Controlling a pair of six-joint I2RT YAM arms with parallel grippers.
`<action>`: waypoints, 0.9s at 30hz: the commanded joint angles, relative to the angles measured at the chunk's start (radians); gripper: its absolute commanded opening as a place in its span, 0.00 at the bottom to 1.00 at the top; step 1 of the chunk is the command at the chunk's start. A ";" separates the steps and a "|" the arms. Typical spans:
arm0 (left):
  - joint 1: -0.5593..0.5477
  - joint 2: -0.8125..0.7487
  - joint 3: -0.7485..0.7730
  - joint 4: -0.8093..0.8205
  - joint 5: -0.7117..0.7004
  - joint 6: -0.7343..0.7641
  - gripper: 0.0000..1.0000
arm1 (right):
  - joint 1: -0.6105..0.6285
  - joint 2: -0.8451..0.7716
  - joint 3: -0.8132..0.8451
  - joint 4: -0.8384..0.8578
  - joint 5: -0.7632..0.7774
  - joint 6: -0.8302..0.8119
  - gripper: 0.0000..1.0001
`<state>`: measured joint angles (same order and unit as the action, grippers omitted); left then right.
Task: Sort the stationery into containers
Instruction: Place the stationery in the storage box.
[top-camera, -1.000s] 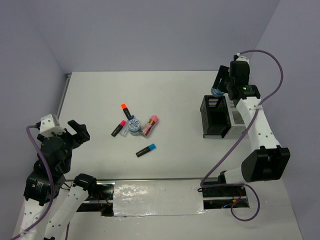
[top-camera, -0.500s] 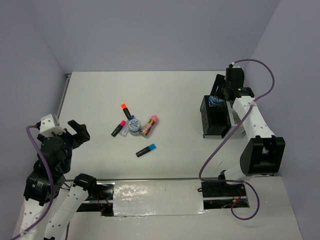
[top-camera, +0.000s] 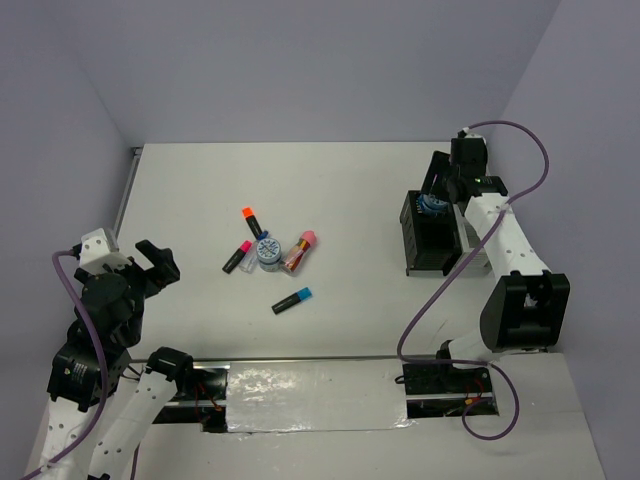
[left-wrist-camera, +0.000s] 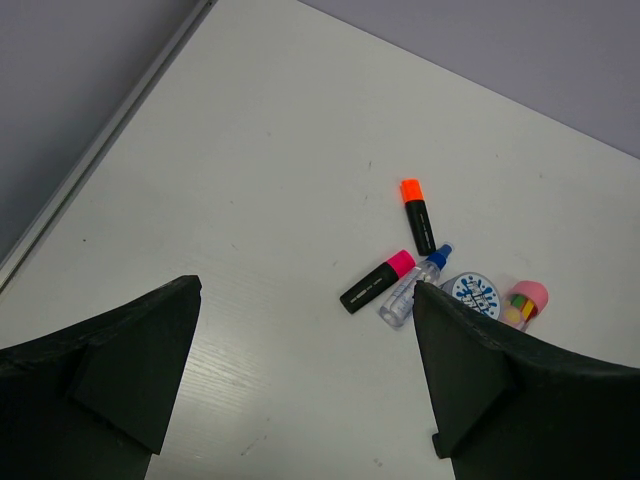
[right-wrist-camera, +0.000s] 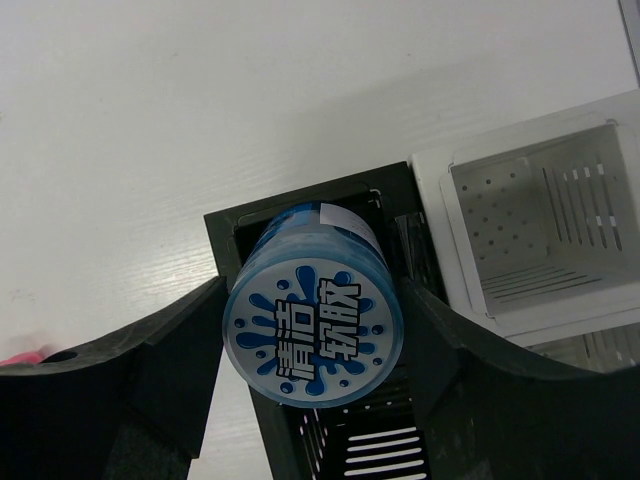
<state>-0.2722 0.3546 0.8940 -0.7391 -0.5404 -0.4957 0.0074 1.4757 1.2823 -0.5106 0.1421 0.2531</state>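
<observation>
Top external view: at the far left the left claw (top-camera: 152, 262) hangs above the bare counter (top-camera: 340, 190), its fingers apart and nothing between them. The left wrist view confirms the wide gap of the left claw (left-wrist-camera: 306, 290).

Toward the middle of the counter lies a loose cluster. The pink-capped marker (top-camera: 237, 256) is leftmost, with the blue-capped tube (top-camera: 247, 263) lying beside it. The orange-capped marker (top-camera: 249, 219) sits just behind them. The loose jar stands next to the tube, and the pink-capped tube (top-camera: 300, 250) lies on the jar's right side. The blue-capped marker (top-camera: 292, 300) lies alone, nearer the arms.

At the right stands the black mesh organiser (top-camera: 430, 245), with the white holder (top-camera: 470, 235) joined to its right side. The right claw (top-camera: 437, 195) is clamped on the held jar (top-camera: 432, 205) at the organiser's far end.

In the right wrist view the right claw (right-wrist-camera: 312, 335) grips the held jar (right-wrist-camera: 312, 340) by its sides, patterned face to the camera. It sits over the open end compartment of the black mesh organiser (right-wrist-camera: 225, 225). Whether it has dipped below the rim I cannot tell.
</observation>
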 joint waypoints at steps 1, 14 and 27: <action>-0.001 -0.012 -0.004 0.044 0.008 0.026 0.99 | 0.000 -0.037 0.005 0.011 0.017 0.005 0.00; -0.001 -0.011 -0.006 0.044 0.007 0.026 0.99 | 0.000 -0.081 -0.014 -0.014 0.002 0.006 0.00; -0.001 -0.006 -0.006 0.044 0.010 0.026 0.99 | 0.000 -0.031 0.060 -0.069 0.008 0.002 1.00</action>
<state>-0.2722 0.3546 0.8936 -0.7391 -0.5400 -0.4957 0.0074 1.4506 1.2800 -0.5629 0.1425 0.2569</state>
